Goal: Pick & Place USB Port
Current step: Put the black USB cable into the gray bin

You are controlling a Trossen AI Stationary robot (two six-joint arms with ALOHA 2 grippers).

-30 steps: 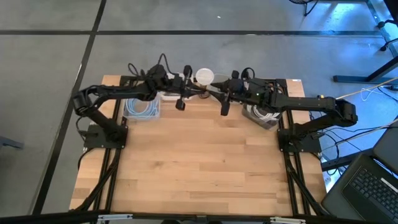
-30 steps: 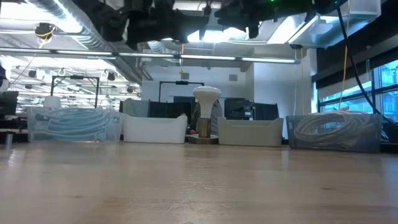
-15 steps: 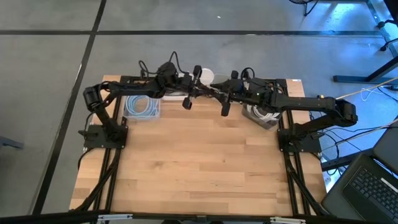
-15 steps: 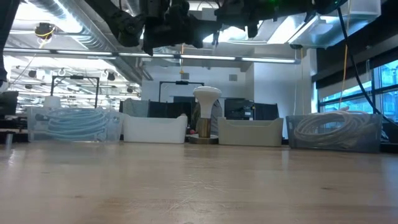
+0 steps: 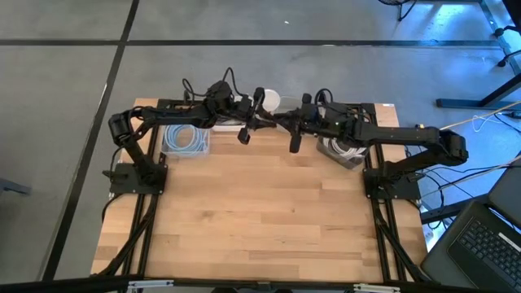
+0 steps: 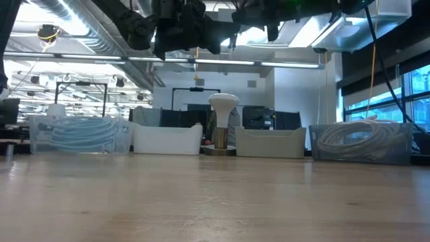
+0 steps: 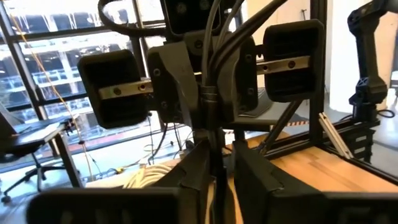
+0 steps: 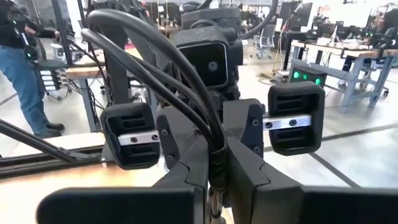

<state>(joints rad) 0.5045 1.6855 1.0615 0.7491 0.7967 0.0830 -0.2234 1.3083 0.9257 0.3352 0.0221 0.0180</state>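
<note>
Both grippers meet high above the table's far edge, fingertips facing. A dark USB cord (image 8: 186, 74) runs between them. The port on it I cannot pick out. My left gripper (image 5: 265, 120) comes from the table's left and my right gripper (image 5: 282, 121) from the right. In the left wrist view my left gripper (image 7: 219, 171) has the cord in its narrow gap, with the right gripper (image 7: 208, 93) just beyond. In the right wrist view my right gripper (image 8: 214, 168) is shut on the cord in front of the left gripper (image 8: 211, 134). My left gripper is letting go of the dark cord (image 7: 216, 158) between its two fingers, which lie level and come from the table's left. The cord is held clear of the table. My right gripper pinches the same cord (image 8: 213, 154) between its two fingers, level, from the table's right, close against the left fingertips.
Along the far edge stand a clear bin of light blue cable (image 6: 80, 134), a white bin (image 6: 168, 140), a white mushroom-shaped stand (image 6: 223, 121), a beige bin (image 6: 270, 142) and a clear bin of white cable (image 6: 363, 141). Bare wood (image 5: 260, 212) lies nearer. A person (image 8: 25, 68) stands beyond the table.
My left arm has swung toward the table's right and far edge, bringing its gripper closer to the right gripper, and has then held still.
</note>
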